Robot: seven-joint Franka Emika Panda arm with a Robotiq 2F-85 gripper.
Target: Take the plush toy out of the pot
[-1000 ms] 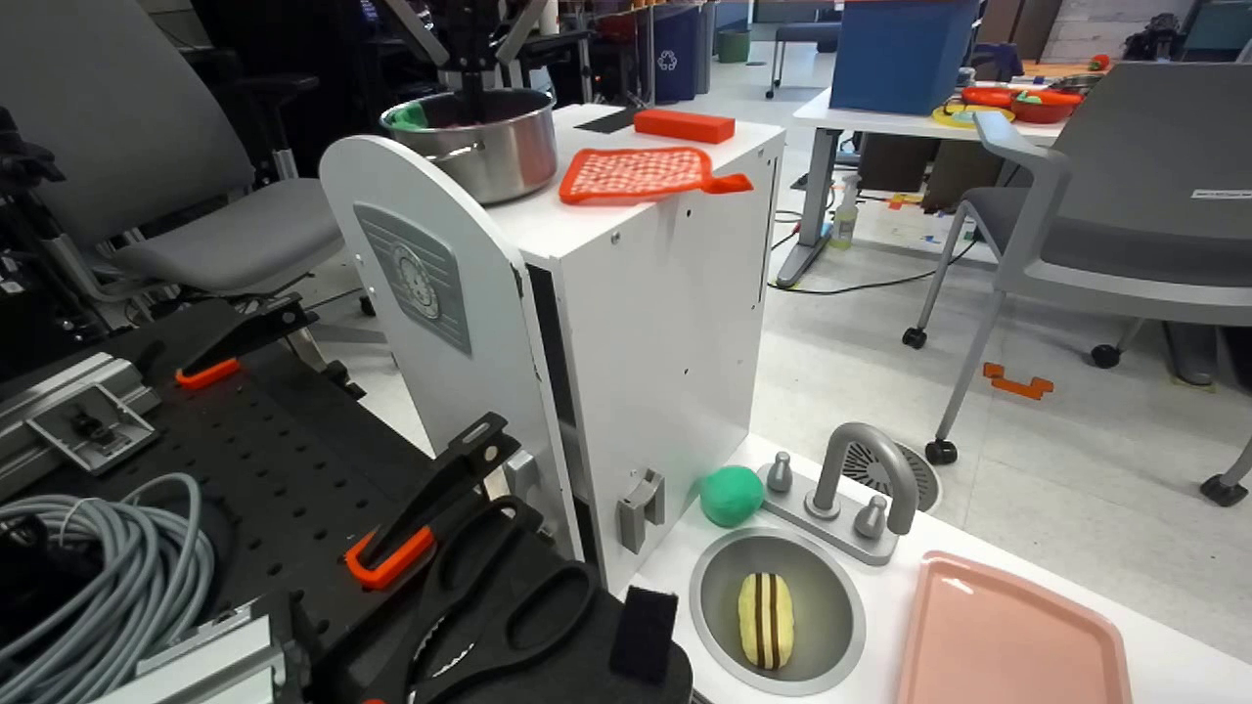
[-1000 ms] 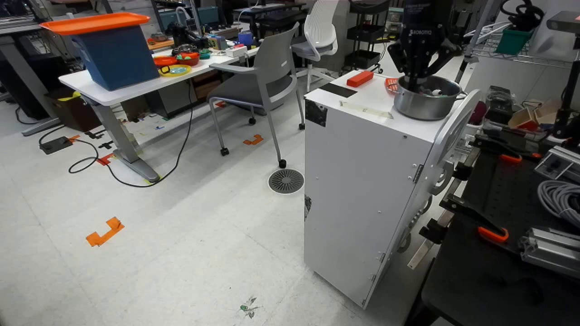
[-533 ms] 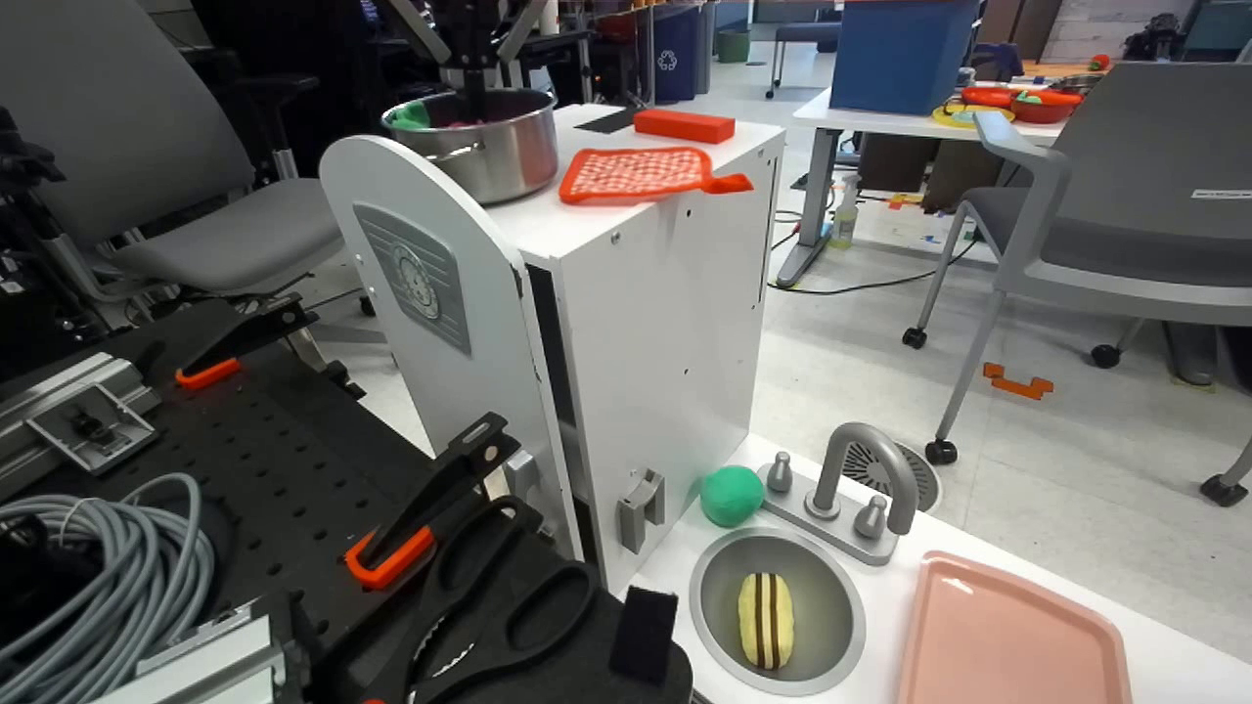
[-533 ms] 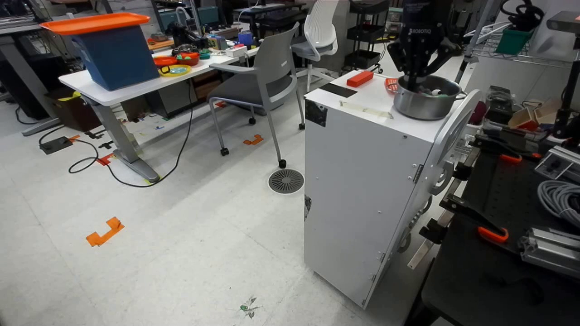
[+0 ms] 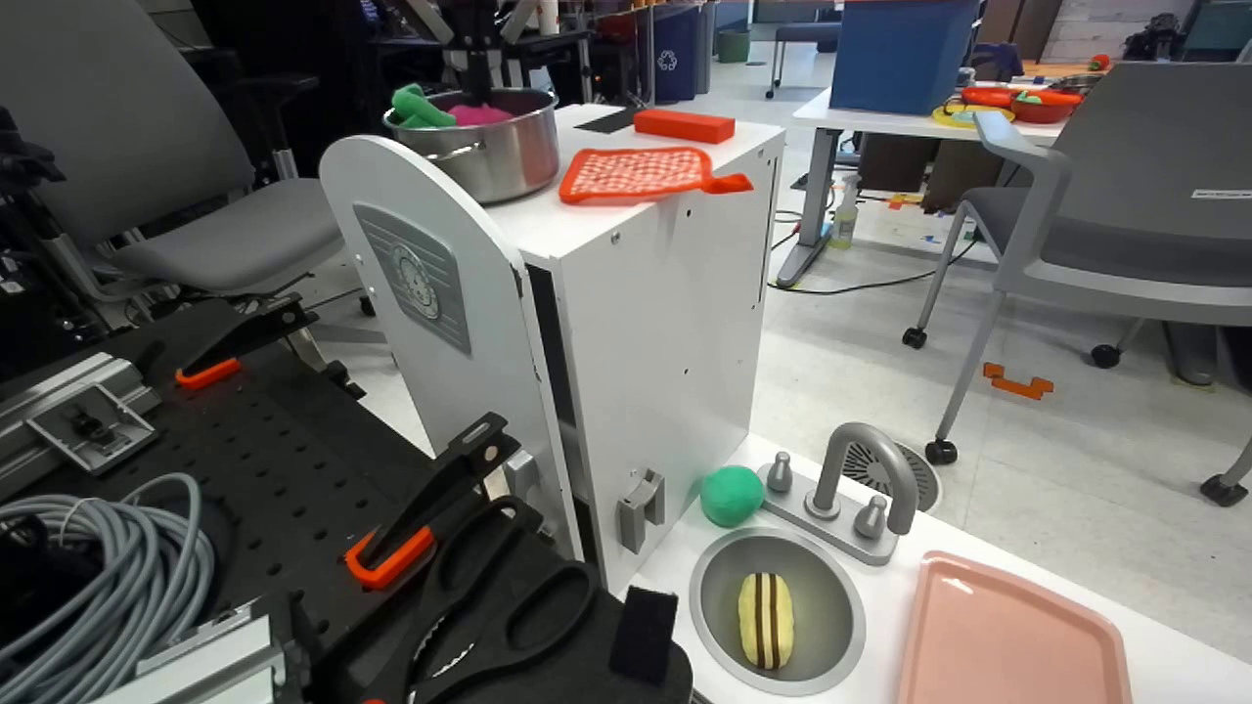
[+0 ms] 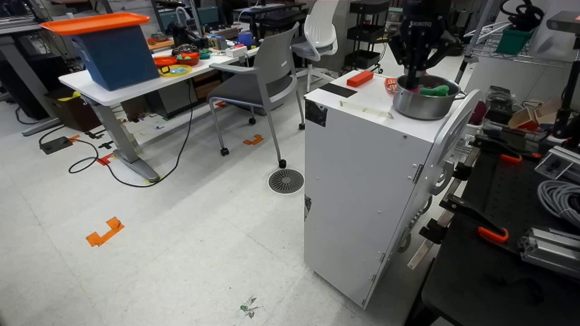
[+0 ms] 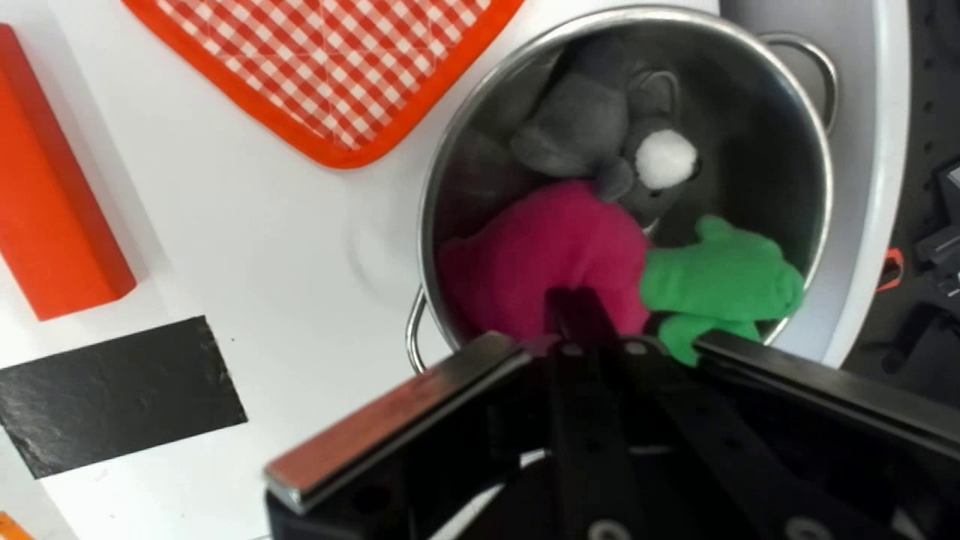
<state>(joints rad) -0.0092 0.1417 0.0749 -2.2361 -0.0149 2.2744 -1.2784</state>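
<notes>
The plush toy has a magenta body [image 7: 517, 247] and a green part [image 7: 716, 277]. The silver pot [image 5: 504, 161] stands on top of the white cabinet and also shows in an exterior view [image 6: 423, 106]. My gripper [image 7: 577, 300] points down over the pot; its fingertips are together, pinching the magenta cloth. The toy is partly raised: its magenta top [image 5: 479, 114] and green part [image 5: 419, 108] show at the pot's rim, its lower part hidden inside. The green part [image 6: 436, 91] also shows over the rim. A grey plush with a white snout [image 7: 577, 112] lies in the pot beside it.
A red checked pot holder [image 5: 641, 174] and a red block [image 5: 685, 125] lie on the cabinet top by the pot. The cabinet's curved white panel [image 5: 421, 196] stands next to the pot. Below are a sink basin [image 5: 704, 606], a green ball [image 5: 732, 496] and a pink tray [image 5: 1012, 626].
My gripper has risen slightly. The plush toy has come up with it, so its magenta and green parts show higher at the pot's rim. The pot has not visibly moved.
</notes>
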